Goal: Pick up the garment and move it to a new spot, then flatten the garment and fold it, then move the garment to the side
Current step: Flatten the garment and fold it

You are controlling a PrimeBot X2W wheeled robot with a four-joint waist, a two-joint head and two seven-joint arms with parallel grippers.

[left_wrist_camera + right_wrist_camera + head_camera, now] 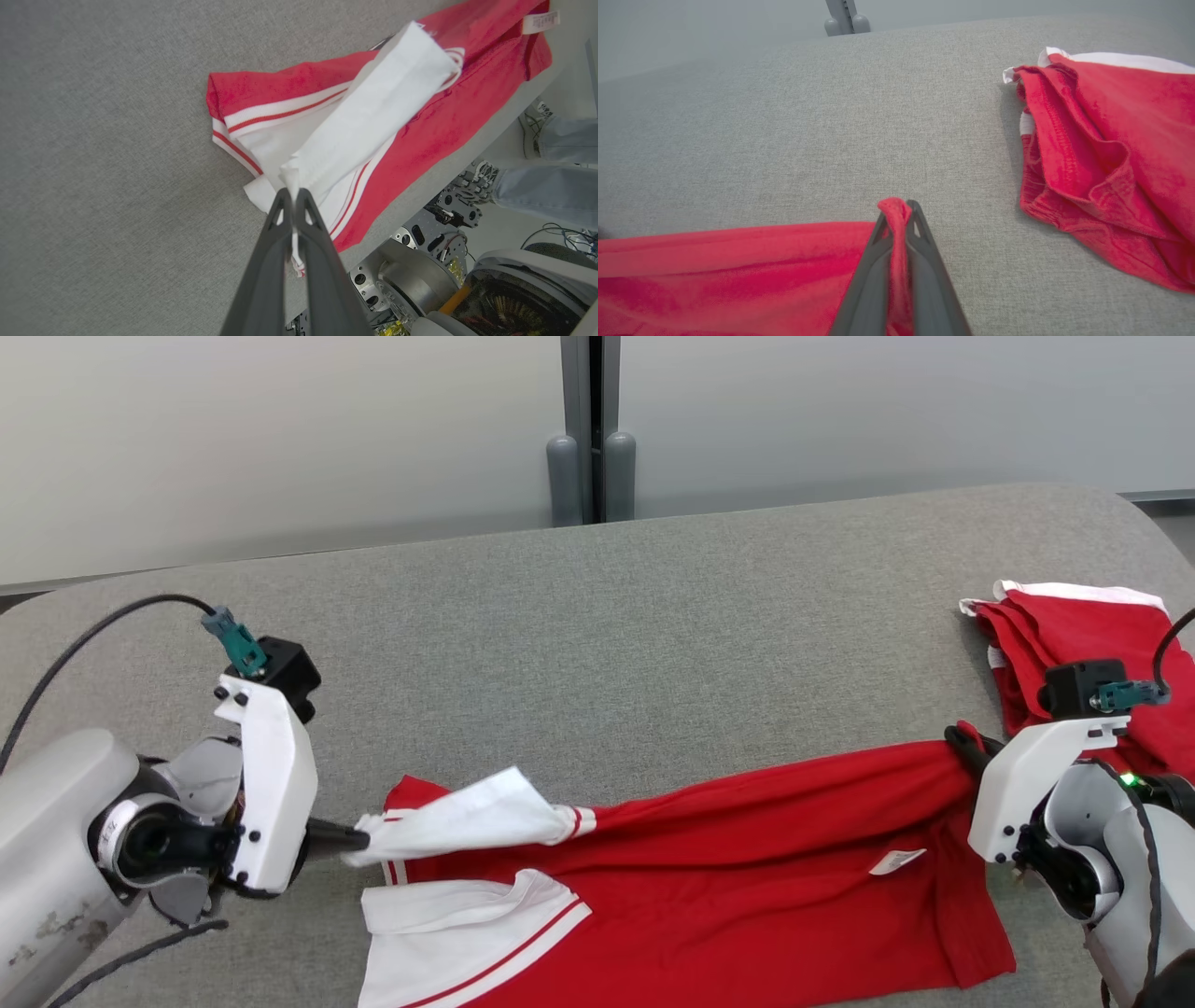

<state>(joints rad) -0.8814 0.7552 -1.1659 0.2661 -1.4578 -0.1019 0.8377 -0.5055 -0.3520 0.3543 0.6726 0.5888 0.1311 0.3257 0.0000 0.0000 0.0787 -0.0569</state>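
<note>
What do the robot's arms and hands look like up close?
Each arm is a rounded pale grey forearm ending in a white angular bracket topped by a small black box. A black cable plugs in there through a teal connector. The left gripper and right gripper each have two long, slim dark grey fingers with triangular cut-outs near the tips.

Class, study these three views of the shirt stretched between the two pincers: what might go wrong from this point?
1. The left pincer pinches only a thin edge of white fabric, so it may slip free.
2. The garment lies near the front edge of the table and may slide off.
</note>
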